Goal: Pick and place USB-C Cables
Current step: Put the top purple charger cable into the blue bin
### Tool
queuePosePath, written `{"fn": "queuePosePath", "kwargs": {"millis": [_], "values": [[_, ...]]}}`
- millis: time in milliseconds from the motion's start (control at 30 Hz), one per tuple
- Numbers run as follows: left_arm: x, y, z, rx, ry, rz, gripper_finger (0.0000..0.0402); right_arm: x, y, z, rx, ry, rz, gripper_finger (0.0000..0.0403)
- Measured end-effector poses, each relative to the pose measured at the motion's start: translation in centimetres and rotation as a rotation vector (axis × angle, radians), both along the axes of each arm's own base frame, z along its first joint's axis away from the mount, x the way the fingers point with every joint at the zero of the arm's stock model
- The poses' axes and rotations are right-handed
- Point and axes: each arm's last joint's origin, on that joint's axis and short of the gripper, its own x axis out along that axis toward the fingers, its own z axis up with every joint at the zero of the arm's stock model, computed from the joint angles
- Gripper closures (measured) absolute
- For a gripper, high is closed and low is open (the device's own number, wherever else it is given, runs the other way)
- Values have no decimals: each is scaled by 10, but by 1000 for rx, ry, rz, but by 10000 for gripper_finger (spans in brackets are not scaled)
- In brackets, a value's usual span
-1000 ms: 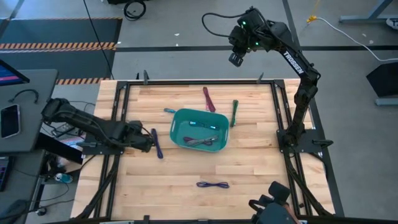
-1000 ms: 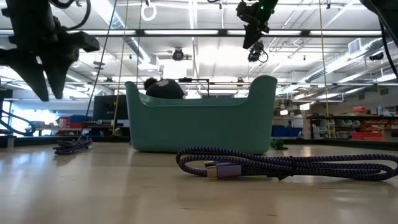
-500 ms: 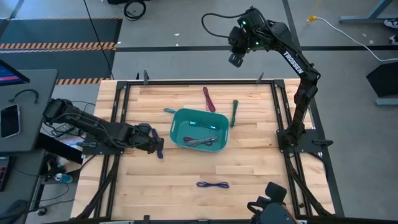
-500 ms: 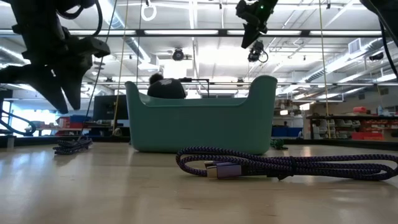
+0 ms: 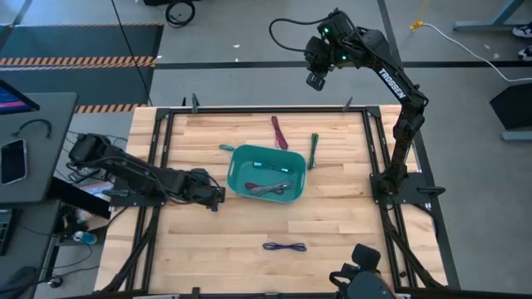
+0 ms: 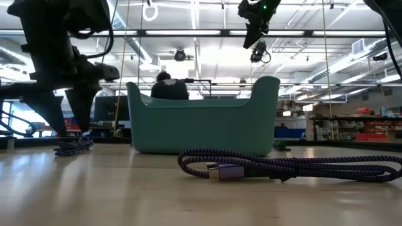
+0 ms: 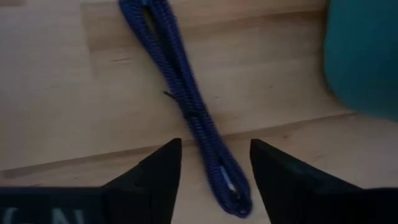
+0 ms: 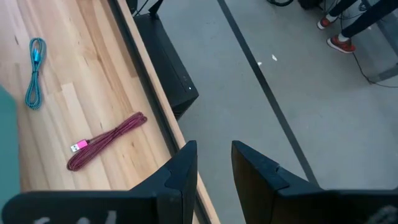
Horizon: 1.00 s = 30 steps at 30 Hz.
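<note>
While left gripper (image 7: 211, 180) straddles blue cable (image 7: 180, 99) beside teal bin (image 5: 264, 173), jaws apart, empty: closing off-centre likely pinches one strand only, bundle slips. Bin holds grey cable (image 5: 268, 190) plus teal one. Right gripper (image 5: 316, 79) raised beyond table, part-open, empty. Maroon cable (image 8: 106, 140), green, purple cables on table.

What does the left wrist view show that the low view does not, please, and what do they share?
Only the left wrist view shows the dark blue cable lying midway between the left pincer's open jaws. Only the low view shows the purple cable in front and the raised right pincer. Both share the blue cable and the teal bin.
</note>
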Motion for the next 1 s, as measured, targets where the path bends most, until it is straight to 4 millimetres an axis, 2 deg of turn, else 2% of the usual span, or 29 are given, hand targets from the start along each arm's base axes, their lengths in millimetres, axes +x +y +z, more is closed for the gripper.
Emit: {"fn": "queuePosePath", "kwargs": {"millis": [233,433,533,633,833,1000], "values": [[13,2,-18,0,24,23,169,0,0,0,6,-6,9,298],[18,6,-28,6,56,42,181,0,0,0,8,-6,9,298],[18,8,-29,0,71,48,203,0,0,0,8,-6,9,298],[17,8,-30,-5,91,38,242,0,0,0,8,-5,9,298],[14,8,-30,-9,133,-9,372,0,0,0,9,-6,10,298],[14,8,-28,-6,140,-38,377,0,0,0,10,-6,10,298]]}}
